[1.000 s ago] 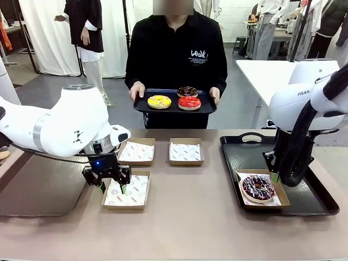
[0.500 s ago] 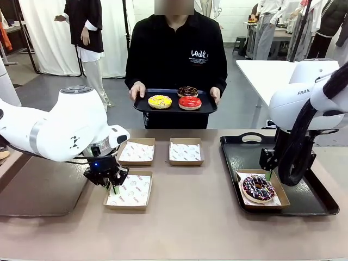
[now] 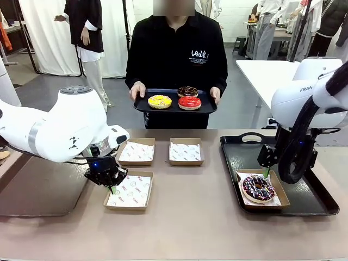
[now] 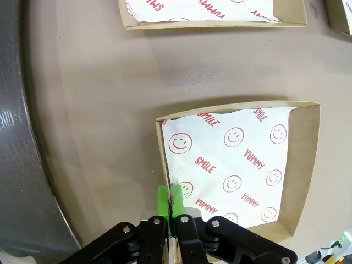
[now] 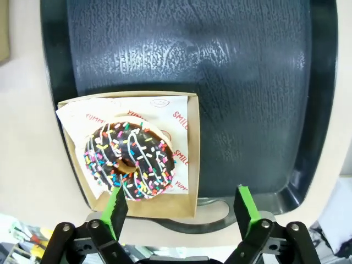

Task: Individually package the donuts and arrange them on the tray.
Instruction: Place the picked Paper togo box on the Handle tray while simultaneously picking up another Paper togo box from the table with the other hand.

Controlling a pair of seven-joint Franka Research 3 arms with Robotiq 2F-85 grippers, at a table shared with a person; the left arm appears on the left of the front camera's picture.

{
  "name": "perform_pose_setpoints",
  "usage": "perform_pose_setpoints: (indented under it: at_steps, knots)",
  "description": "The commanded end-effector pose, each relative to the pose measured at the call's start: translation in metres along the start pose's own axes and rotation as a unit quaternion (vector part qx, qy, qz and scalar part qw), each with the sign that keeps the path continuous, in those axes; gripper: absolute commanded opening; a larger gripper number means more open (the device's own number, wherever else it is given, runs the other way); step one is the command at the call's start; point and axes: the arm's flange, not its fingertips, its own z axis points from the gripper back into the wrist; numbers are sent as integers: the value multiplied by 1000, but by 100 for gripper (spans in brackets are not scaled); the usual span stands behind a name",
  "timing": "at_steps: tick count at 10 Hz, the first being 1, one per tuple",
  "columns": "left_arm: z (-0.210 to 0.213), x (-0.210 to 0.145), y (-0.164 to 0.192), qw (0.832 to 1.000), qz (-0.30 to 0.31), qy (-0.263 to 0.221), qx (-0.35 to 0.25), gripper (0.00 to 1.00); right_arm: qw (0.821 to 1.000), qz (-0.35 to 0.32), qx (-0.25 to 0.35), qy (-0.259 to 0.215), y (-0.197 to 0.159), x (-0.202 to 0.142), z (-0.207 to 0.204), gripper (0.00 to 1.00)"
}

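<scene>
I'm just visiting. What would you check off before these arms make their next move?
1. Left gripper shut on near box wall: ok.
2. Right gripper open above sprinkled donut: ok.
3. Sprinkled donut boxed, on table tray: ok.
4. Near box empty, ready for a donut: ok.
5. Yellow donut, red donut, chocolate donut boxed: not ok, on person's tray.
6. Grip firm enough to move near box: cannot tell.

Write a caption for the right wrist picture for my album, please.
The open right gripper hangs above the sprinkled donut sitting in its paper-lined box on the black tray.
</scene>
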Motion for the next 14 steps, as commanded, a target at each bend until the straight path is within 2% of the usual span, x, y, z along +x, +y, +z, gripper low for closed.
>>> perform_pose_setpoints:
  at_steps: [1,2,3,4,5,7,10,11,13,14]
  knots:
    - [7,-4,-5,1000,23,13,-4,0,998,14,56,12,-18,-18,22,100]
    - [19,-1,-8,998,15,46,-29,0,993,18,114,-12,-41,-34,45,100]
    - [33,5,-10,998,18,45,-34,0,987,7,161,-25,-71,-47,63,100]
    - [49,13,-14,998,17,33,-41,0,974,-10,224,-19,-109,-57,76,100]
    - [63,21,-18,998,15,18,-50,0,955,-27,293,-33,-150,-64,82,100]
    - [96,43,-26,997,15,2,-74,0,915,-48,395,-65,-216,-75,85,100]
    - [134,73,-34,997,31,-28,-68,0,863,-64,477,-154,-282,-84,71,100]
    - [137,84,-37,997,38,-27,-65,0,847,-82,501,-158,-299,-84,61,100]
    - [137,106,-40,997,46,-20,-59,0,828,-90,531,-158,-324,-84,40,100]
    - [136,114,-42,997,46,-17,-57,0,825,-73,539,-156,-333,-86,32,100]
